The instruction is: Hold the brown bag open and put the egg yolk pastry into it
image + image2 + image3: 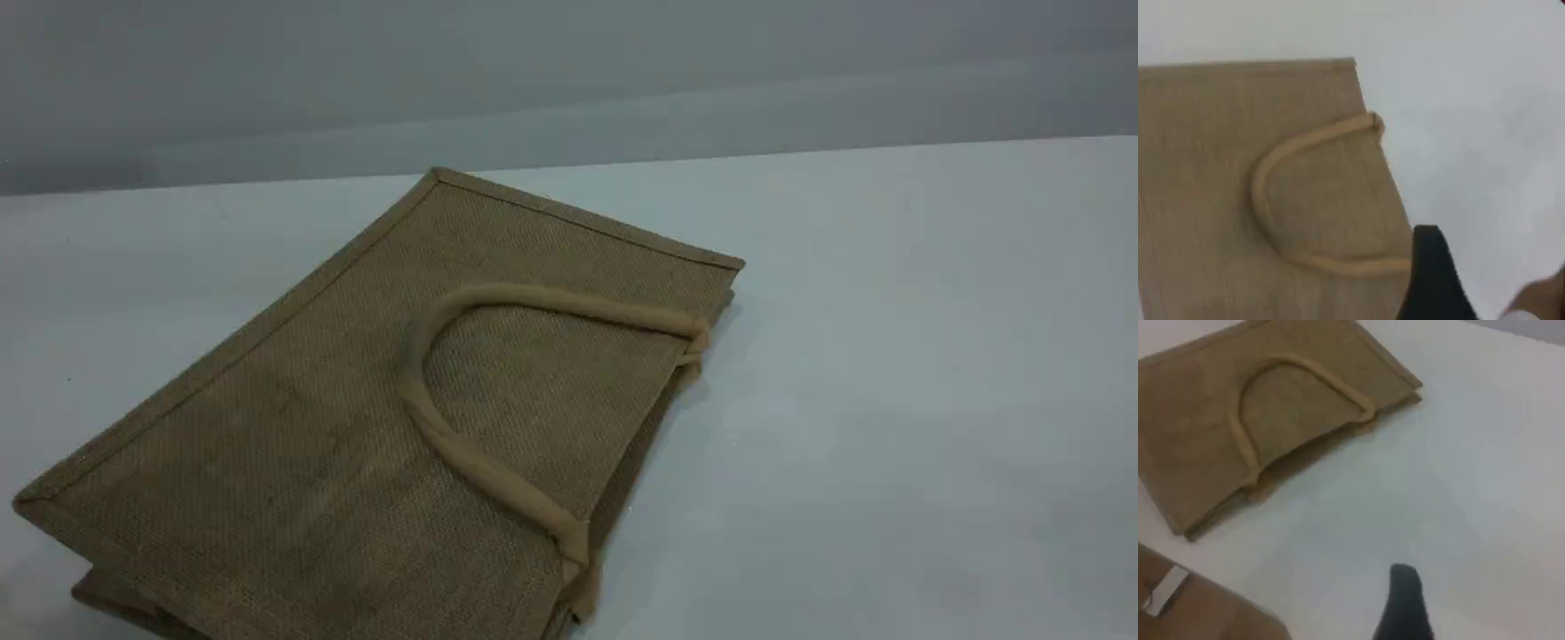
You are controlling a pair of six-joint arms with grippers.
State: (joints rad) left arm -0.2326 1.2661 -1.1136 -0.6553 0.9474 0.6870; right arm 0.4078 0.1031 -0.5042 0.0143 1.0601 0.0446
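Pale grey bench (889, 400) under a plain grey wall (569, 71), and the brown bag (338, 427) lies flat on the bench's left half, one corner up by the far edge and its mouth turned toward the right edge. One beige handle (480, 467) is folded back in a loop on the bag's top face. The left fingers (1431, 280) hang by the bag's mouth edge, the right fingers (1405, 603) over bare bench beside it, both spread wide, gripping nothing.
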